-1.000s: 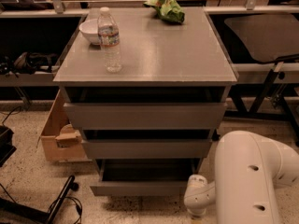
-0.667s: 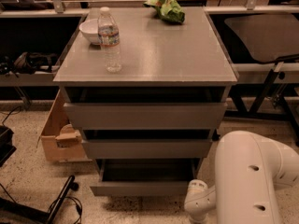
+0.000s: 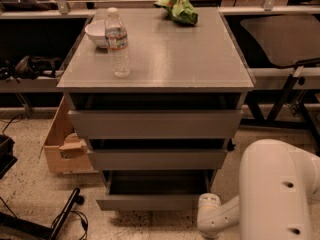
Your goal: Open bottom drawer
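The robot's white arm (image 3: 277, 194) fills the lower right. The gripper is out of view past the bottom edge, so its state cannot be told. Just left of the arm, the bottom drawer (image 3: 150, 202) stands pulled out at the cabinet's (image 3: 235, 91) foot. It is matte grey with a short, flat, handle-less front and a shallow tray. On the cabinet top are a water bottle (image 3: 119, 44), a white bowl (image 3: 96, 33) and a green bag (image 3: 179, 10).

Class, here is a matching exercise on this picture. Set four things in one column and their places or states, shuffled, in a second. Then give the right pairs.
1 water bottle
2 white bowl
3 green bag
4 bottom drawer

A pulled out, tray showing
B upright, left side of the cabinet top
C lying at the back, right of centre
D back left corner, behind the bottle

Pairs: 1-B, 2-D, 3-C, 4-A.

The gripper, at the end of the white arm, lower right, is out of view, so its state is left out of the exercise.
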Controlling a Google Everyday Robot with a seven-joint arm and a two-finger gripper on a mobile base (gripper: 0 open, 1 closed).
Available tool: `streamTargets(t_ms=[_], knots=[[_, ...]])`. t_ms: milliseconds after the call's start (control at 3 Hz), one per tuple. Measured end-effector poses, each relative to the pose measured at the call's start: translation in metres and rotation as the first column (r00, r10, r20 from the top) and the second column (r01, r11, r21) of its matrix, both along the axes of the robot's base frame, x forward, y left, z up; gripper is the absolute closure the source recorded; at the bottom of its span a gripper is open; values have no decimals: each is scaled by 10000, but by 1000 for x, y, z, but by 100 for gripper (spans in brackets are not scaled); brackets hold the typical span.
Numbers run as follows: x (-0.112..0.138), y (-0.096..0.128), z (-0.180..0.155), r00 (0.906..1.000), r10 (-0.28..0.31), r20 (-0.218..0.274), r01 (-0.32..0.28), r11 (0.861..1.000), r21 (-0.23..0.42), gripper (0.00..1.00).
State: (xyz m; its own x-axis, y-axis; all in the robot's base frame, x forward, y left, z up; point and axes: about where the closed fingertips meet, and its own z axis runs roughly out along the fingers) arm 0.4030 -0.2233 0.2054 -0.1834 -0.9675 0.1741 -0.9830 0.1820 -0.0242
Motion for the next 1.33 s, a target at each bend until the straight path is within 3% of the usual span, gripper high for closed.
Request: streamTargets(t_ms=[333,667,1000,1333], knots=[[18,13,39,9878,526,1466,-638,9953,726,9],[39,23,61,9665,749,2457,-1179,9792,1652,0],[65,35,62,9521,927,2915,-1624,9608,2248,0],[111,54,33,9541,933,2847,-1588,9634,2161,0]])
